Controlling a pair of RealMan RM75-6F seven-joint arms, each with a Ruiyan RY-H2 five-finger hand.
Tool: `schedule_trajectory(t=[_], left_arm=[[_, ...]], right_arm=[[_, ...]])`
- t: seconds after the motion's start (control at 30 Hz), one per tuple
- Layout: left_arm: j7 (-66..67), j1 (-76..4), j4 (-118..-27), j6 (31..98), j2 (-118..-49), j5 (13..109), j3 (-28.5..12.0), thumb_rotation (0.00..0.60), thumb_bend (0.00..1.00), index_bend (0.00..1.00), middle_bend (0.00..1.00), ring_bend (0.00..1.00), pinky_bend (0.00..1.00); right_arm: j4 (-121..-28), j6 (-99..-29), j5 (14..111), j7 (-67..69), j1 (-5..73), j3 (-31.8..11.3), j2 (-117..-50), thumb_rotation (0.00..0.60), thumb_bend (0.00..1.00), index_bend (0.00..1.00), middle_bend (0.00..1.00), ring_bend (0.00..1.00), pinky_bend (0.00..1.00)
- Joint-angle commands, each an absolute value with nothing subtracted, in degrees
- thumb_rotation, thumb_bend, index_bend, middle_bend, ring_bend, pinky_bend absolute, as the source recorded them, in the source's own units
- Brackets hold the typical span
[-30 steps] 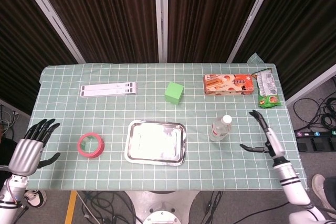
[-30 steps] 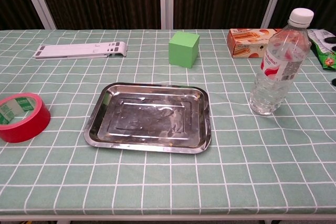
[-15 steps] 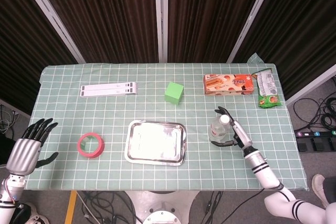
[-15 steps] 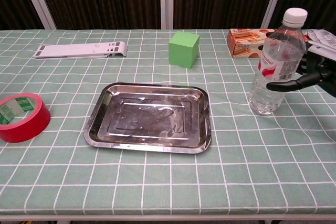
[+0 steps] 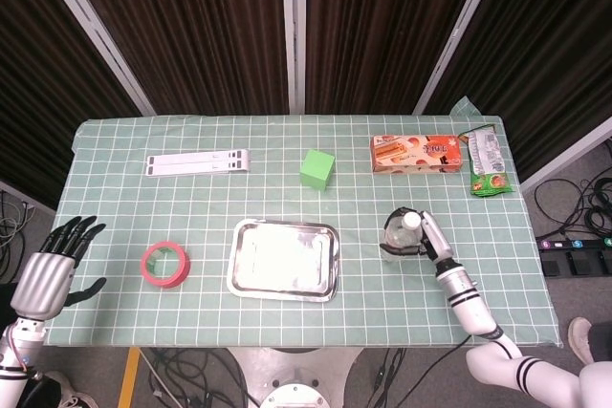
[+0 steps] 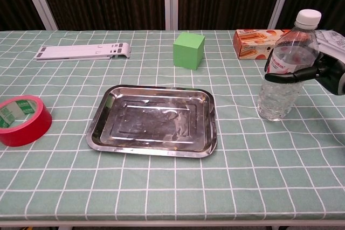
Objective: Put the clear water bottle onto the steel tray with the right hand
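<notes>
Right hand (image 6: 323, 72) now wrapped around upright water bottle (image 6: 283, 68), beside tray (image 6: 97, 127).

A table (image 5: 115, 303) in green checked cloth stands before dark curtains (image 5: 210, 26) with pale vertical strips, cables (image 5: 574, 207) on the floor.

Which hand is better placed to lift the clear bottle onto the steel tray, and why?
The right hand: its fingers already wrap the water bottle, just right of the steel tray. The left hand hangs open off the table's far left edge.
</notes>
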State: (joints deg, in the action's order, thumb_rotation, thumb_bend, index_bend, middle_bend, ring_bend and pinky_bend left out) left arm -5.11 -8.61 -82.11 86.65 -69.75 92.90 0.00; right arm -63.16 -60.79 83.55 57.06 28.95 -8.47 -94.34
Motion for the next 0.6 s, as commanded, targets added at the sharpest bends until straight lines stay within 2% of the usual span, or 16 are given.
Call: schedule_trajectory(t=[0.03,0.37,0.6], left_arm=[[-5.1,-8.6,-82.1,86.6,-69.8,92.8,0.0,0.6,0.21,0.18,0.19,0.1,0.17],[-5.4,-8.2,-82.3,87.1,-69.6,92.8,0.1,0.6,0.21,0.18,0.19,0.1,0.17],[-4.5,-8.3,-82.5,86.6,-69.7,92.8,0.4,0.6,0.21,0.18,0.19,0.1,0.17]], right_arm=[[-63.9,-61.3,83.5,56.9,29.0,-8.7,-93.9,0.6,0.12,0.72,0.58,0.43,0.49],[-73.7,-63.1,83.9,51.2,31.8,-12.1,-91.4,0.6,0.13,0.72,0.58,0.43,0.49],[-76.3,-57.9,78.8,43.1,39.3,-18.0,-97.9,0.6,0.14,0.72,0.58,0.43,0.49]])
